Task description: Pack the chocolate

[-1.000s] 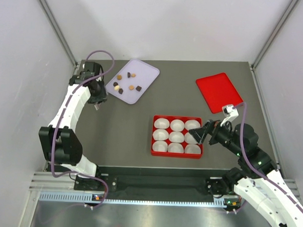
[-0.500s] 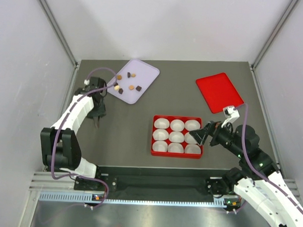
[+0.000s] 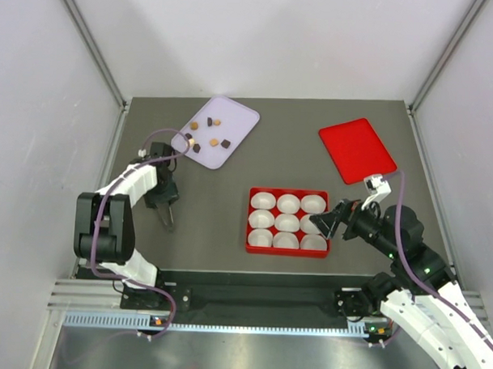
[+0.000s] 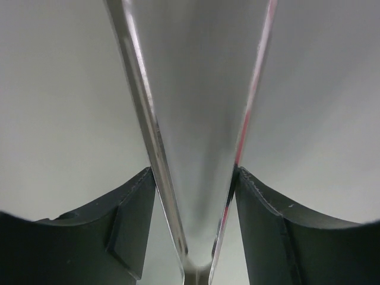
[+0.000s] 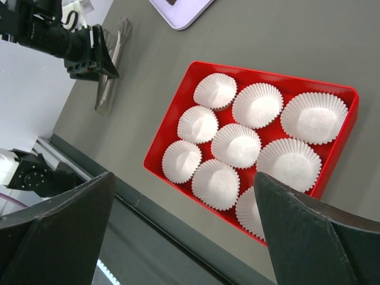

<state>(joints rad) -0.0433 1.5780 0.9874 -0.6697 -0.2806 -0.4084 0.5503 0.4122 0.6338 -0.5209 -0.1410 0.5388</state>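
The chocolate, several small dark and tan pieces, lies on a lavender tray at the back left. My left gripper hangs over the bare table in front of that tray, shut on thin metal tongs that point toward the near edge. In the left wrist view its fingers press both arms of the tongs, which spread apart. My right gripper is open at the right edge of the red box, nothing between its fingers. The box holds white paper cups, all empty.
A flat red lid lies at the back right. The enclosure's white walls stand on three sides. In the right wrist view the red box sits close to the table's near edge and its black rail.
My left arm has swung from beside the lavender tray toward the near side, carrying the tongs; the tongs' arms now stand a little wider. The right arm has barely moved.
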